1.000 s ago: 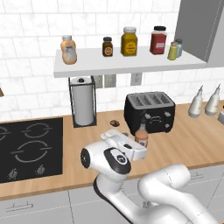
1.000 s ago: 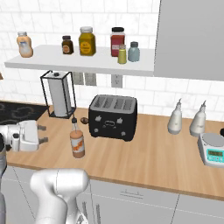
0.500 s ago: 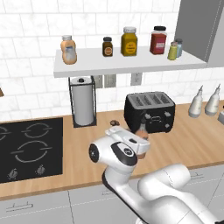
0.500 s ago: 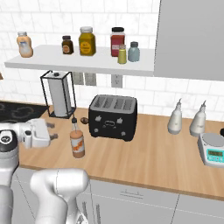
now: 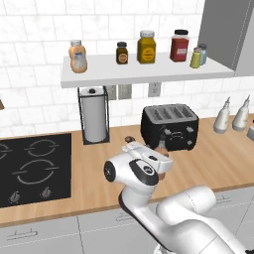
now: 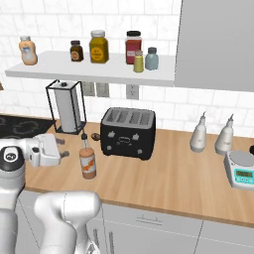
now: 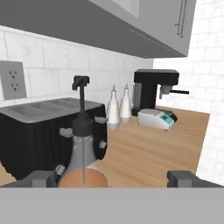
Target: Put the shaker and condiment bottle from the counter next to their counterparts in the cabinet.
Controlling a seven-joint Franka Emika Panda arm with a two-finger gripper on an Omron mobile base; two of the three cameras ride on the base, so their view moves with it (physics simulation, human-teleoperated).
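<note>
The tall orange-brown condiment bottle [image 6: 88, 161] stands on the wooden counter in front of the toaster. My gripper [image 6: 64, 154] is open just left of it, level with its body and pointing at it. In the hand view the condiment bottle [image 7: 83, 148] rises close up between my open fingertips [image 7: 43, 178], nearer the left one, and I cannot tell whether it touches. The yellow-green shaker [image 6: 138, 61] stands on the cabinet shelf [image 6: 94, 73] beside the pale blue shaker [image 6: 152, 58]. The squat peach bottle [image 6: 28, 49] is at the shelf's left end.
A black toaster [image 6: 128, 132] sits right behind the bottle, with a paper towel holder [image 6: 67, 105] to its left and a stove [image 5: 30, 166] further left. Two grey-white bottles [image 6: 211, 135] and a scale [image 6: 240, 171] stand at the right. Three jars [image 6: 99, 46] occupy mid-shelf.
My hand has swung to the right across the counter, closing in on the condiment bottle. Its jaws stay open. The bottle and shelf items have not moved.
</note>
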